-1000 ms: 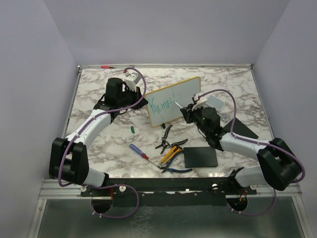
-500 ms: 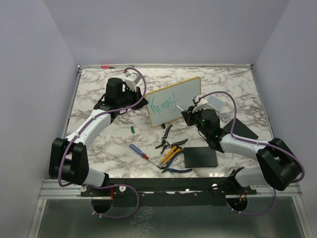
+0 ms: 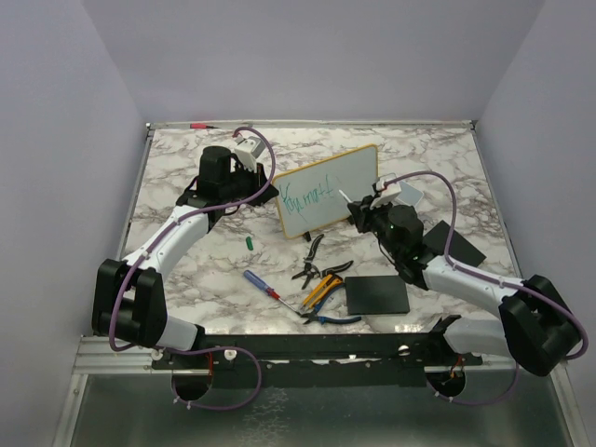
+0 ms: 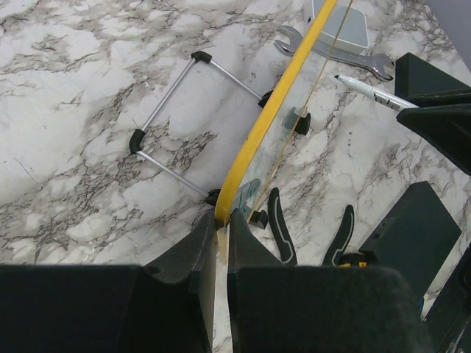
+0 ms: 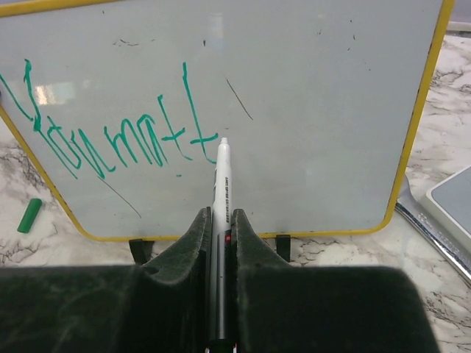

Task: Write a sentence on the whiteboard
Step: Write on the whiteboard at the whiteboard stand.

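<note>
The whiteboard [image 3: 328, 189] stands tilted on its dark feet at the table's middle back. Its yellow frame also shows in the left wrist view [image 4: 280, 103]. The sentence [image 3: 307, 196] is a teal scrawl across the board's left half [image 5: 110, 136]. My left gripper [image 4: 221, 220] is shut on the frame's left edge; it shows from above [image 3: 264, 182]. My right gripper [image 5: 219, 217] is shut on a white marker [image 5: 221, 184]. The marker's tip is a little off the board face just right of the last letter. From above, the right gripper [image 3: 358, 207] is in front of the board's right part.
A green marker cap [image 3: 250, 242] lies left of the board. Pliers [image 3: 315, 247], a screwdriver [image 3: 261, 282] and yellow-handled tools [image 3: 321, 289] lie in front. A black pad [image 3: 376, 295] lies near the front. A wrench [image 4: 338, 55] and a grey-blue block [image 4: 338, 22] lie right of the board.
My right gripper has moved right along the board with the marker, and the tip now stands past the end of the scrawl. The left arm and the board have not moved.
</note>
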Controlling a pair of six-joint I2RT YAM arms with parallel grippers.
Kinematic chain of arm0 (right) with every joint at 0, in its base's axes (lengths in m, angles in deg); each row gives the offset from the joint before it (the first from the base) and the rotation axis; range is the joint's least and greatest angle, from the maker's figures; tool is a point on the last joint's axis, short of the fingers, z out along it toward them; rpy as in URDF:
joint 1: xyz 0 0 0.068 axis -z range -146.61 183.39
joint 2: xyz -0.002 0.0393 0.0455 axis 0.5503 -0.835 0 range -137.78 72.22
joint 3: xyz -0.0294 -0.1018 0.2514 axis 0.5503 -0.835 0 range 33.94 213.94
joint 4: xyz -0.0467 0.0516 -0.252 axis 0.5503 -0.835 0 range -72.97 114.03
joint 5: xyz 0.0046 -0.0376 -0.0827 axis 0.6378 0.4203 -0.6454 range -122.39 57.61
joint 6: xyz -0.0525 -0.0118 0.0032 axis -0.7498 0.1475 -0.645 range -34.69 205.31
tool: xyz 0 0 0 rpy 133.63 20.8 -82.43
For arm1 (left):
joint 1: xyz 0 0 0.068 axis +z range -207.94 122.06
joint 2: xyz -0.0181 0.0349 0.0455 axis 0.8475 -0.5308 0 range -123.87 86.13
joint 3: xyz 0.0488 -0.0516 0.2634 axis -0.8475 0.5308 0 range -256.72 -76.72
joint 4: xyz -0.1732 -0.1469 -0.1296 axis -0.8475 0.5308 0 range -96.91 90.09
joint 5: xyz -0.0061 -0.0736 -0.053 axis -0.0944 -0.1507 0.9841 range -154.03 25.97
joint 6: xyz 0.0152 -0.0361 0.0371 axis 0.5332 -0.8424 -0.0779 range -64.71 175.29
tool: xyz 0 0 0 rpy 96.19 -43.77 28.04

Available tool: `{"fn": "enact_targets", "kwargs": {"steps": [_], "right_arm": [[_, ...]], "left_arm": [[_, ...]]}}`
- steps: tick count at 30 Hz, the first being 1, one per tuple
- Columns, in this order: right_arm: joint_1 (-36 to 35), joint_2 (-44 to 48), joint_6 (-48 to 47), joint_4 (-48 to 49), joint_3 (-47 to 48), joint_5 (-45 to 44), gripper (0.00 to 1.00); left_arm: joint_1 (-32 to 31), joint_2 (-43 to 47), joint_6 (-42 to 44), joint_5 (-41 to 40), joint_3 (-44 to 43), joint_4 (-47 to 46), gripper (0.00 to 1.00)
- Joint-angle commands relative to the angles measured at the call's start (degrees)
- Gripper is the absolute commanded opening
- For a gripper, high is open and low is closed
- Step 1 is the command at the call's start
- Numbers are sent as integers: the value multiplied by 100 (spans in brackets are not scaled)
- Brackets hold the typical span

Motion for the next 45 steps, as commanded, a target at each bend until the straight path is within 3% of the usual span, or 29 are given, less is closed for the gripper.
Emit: {"fn": "enact_targets", "kwargs": {"steps": [1, 16, 45], "right_arm": [[15, -133, -76, -66, 83, 115, 1], [16, -584, -101, 197, 177, 1, 1], [18, -573, -257, 212, 408, -626, 1]], "left_arm": [[-22, 165, 102, -82, -65, 27, 4], [-16, 164, 124, -91, -51, 34, 4], [-11, 156, 128, -91, -56, 46, 4]]}}
